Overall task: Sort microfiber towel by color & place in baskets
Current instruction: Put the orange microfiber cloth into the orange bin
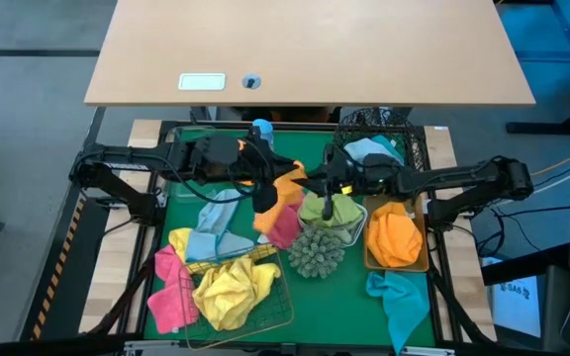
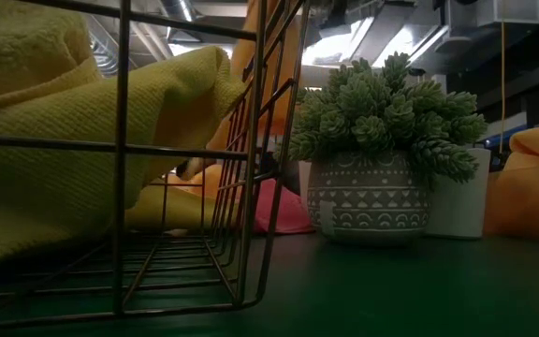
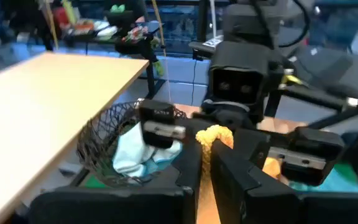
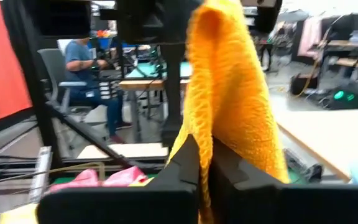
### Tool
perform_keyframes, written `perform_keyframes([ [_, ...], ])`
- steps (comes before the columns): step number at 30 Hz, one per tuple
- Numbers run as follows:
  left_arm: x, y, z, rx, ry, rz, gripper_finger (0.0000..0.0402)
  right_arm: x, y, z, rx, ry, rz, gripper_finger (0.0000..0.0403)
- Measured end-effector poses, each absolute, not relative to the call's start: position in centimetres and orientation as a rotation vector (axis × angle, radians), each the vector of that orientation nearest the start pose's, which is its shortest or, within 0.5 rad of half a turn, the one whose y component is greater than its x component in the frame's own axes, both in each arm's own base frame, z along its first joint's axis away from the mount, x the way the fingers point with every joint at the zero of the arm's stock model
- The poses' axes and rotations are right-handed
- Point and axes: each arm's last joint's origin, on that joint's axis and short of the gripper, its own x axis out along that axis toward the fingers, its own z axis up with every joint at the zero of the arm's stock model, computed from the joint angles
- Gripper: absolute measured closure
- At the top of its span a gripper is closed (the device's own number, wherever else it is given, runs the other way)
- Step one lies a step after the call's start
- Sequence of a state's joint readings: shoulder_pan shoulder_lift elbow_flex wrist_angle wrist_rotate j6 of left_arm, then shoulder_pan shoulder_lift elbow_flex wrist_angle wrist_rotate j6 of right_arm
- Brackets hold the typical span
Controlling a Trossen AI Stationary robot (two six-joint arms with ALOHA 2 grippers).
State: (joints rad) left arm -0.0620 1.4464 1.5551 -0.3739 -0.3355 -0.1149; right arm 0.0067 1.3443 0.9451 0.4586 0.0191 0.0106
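I see L claw [image 1: 261, 186] and R claw [image 1: 317, 185] both clamped on orange towel [image 1: 283, 193], stretched between them above tabletop [image 1: 354, 287]; clear bin [image 1: 332, 220] just under R claw

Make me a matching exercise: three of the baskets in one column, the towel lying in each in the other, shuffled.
Baskets:
1. gold wire basket
2. black mesh basket
3. tan tray

Towels:
A. bunched orange towel
B. yellow towel
C. pale blue towel

Pairs: 1-B, 2-C, 3-A
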Motion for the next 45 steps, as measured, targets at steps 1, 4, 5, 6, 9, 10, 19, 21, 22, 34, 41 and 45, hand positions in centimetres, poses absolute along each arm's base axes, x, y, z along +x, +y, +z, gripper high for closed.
perform_keyframes([
  [1,31.6,-1.0,42.7,-0.090,0.242,0.295,0.0369,30.2,0.2,32.9,0.022,-0.047,0.001,0.0395],
  [4,31.5,-1.0,42.5,-0.118,0.254,0.306,0.0361,28.6,0.3,33.8,0.066,-0.006,0.025,0.0396],
  [5,31.5,-1.0,42.4,-0.116,0.261,0.307,0.0360,27.9,0.3,34.1,0.090,0.009,0.029,0.0396],
  [6,31.5,-1.0,42.3,-0.112,0.273,0.307,0.0358,27.2,0.3,34.4,0.116,0.026,0.039,0.0396],
  [9,31.4,-1.0,42.1,-0.105,0.298,0.309,0.0357,24.9,0.4,35.4,0.191,0.063,0.086,0.0400],
  [10,31.4,-1.0,42.1,-0.103,0.303,0.309,0.0357,24.2,0.5,35.8,0.219,0.066,0.102,0.0399],
  [19,31.4,-1.0,42.0,-0.103,0.304,0.310,0.0357,18.0,0.9,38.9,0.490,0.024,0.281,0.0401],
  [21,31.4,-1.0,42.0,-0.102,0.305,0.310,0.0357,16.7,1.0,39.6,0.550,0.022,0.331,0.0401],
  [22,31.4,-1.0,42.0,-0.102,0.305,0.310,0.0357,16.0,1.1,40.0,0.576,0.022,0.356,0.0401],
  [34,31.4,-1.0,42.0,-0.101,0.308,0.310,0.0356,7.4,1.2,44.4,0.686,0.275,0.335,0.0402],
  [41,31.4,-1.0,42.0,-0.102,0.309,0.310,0.0356,3.5,0.3,45.4,0.621,0.352,0.014,0.0402],
  [45,31.4,-1.0,42.0,-0.102,0.309,0.310,0.0356,3.5,-0.1,43.9,0.545,0.439,-0.158,0.0402],
])
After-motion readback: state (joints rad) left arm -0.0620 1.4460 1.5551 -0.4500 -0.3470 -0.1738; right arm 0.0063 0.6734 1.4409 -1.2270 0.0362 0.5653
